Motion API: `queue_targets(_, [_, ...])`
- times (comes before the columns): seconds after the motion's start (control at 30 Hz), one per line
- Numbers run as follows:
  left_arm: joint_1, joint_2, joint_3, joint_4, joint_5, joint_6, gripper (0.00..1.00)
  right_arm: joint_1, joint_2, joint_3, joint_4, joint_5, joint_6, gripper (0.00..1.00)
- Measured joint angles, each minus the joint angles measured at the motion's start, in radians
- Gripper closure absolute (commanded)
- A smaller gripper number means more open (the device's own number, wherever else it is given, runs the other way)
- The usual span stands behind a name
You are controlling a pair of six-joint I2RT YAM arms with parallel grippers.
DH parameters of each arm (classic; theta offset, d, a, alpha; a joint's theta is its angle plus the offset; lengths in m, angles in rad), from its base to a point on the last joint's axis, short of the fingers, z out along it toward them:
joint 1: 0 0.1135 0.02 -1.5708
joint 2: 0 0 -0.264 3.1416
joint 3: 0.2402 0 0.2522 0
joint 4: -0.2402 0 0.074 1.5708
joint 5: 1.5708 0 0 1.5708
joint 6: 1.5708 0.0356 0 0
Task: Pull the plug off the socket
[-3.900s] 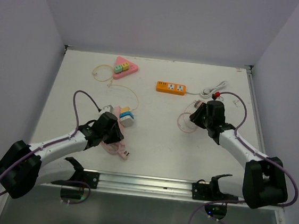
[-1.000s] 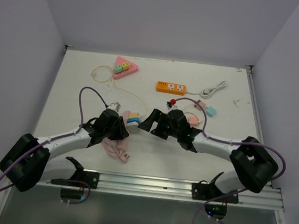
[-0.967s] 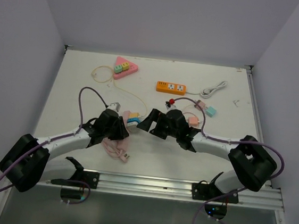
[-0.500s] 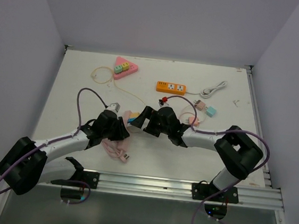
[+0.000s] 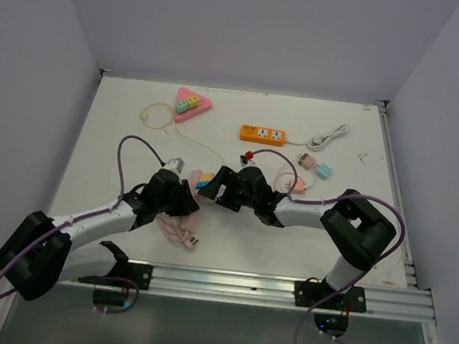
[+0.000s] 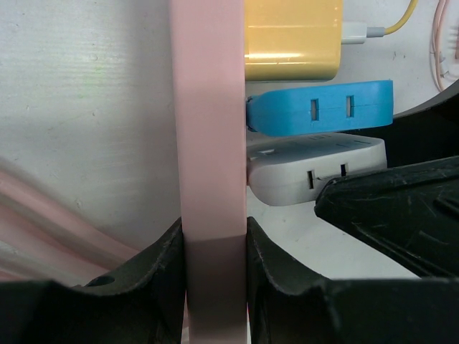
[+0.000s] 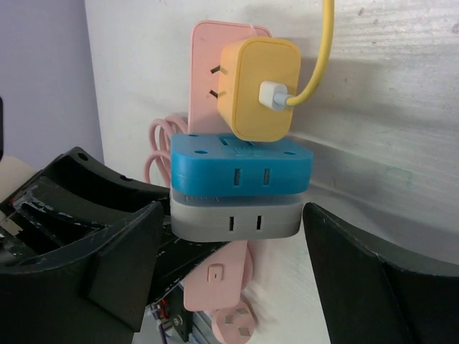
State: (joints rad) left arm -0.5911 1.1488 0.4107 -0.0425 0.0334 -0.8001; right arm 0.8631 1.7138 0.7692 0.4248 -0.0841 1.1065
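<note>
Near the middle of the table [image 5: 247,240], the two arms met nose to nose over the pink strip [image 6: 211,107]. The left pincer [image 6: 213,247] was clamped on it, a finger pressed against each long edge, with the strip running up between them in the left wrist view. Three plugs stood in a row on the strip's face: a yellow plug [image 7: 259,89] at the far end with a yellow cable [image 7: 323,57] leading out of it, a blue plug [image 7: 240,165] next, and a grey plug [image 6: 301,168] nearest the left pincer. Blue and grey sat tight against each other. And there was the right pincer [image 7: 233,218], jaws wide, one finger on each side of the grey plug with a thin sliver of gap either way, so it bracketed the plug without gripping it. The grey plug was seated in the strip. The strip's pink cord [image 5: 178,231] lay looped on the table just in front of the left pincer, ending in its own plug. Well apart, toward the back of the table, lay an orange strip [image 5: 264,134] and a pink triangular socket [image 5: 189,103].
</note>
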Motion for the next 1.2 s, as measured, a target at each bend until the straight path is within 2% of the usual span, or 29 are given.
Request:
queue_targets(0.2, [0.0, -0.007, -0.001, 0.001, 0.0, -0.001, 1.0, 0.0, 0.002, 0.0, 0.023, 0.003, 0.006, 0.28])
queue_targets(0.33, [0.0, -0.009, -0.005, 0.005, -0.002, -0.005, 1.0, 0.0, 0.002, -0.001, 0.025, 0.008, 0.013, 0.4])
queue_targets(0.43, [0.0, -0.01, -0.009, 0.011, -0.003, -0.014, 1.0, 0.0, 0.002, -0.007, 0.034, 0.012, 0.016, 0.61])
queue_targets(0.47, [0.0, -0.011, -0.011, 0.013, -0.004, -0.02, 1.0, 0.0, 0.002, -0.011, 0.04, 0.012, 0.018, 0.71])
queue_targets(0.53, [0.0, -0.011, -0.013, 0.016, -0.008, -0.033, 1.0, 0.0, 0.002, -0.02, 0.054, 0.014, 0.02, 0.79])
queue_targets(0.57, [0.0, -0.011, -0.014, 0.017, -0.01, -0.04, 1.0, 0.0, 0.002, -0.024, 0.061, 0.014, 0.021, 0.87])
queue_targets(0.7, [-0.002, -0.009, -0.014, 0.014, -0.021, -0.079, 1.0, 0.0, 0.002, -0.043, 0.09, 0.016, 0.027, 1.0])
queue_targets(0.93, [-0.011, 0.012, -0.013, 0.014, -0.039, -0.153, 1.0, 0.006, -0.008, -0.07, 0.113, 0.046, 0.027, 1.0])
queue_targets(1.2, [-0.026, -0.009, -0.012, 0.037, -0.042, -0.217, 1.0, 0.016, -0.109, -0.092, 0.05, 0.117, 0.011, 1.0])
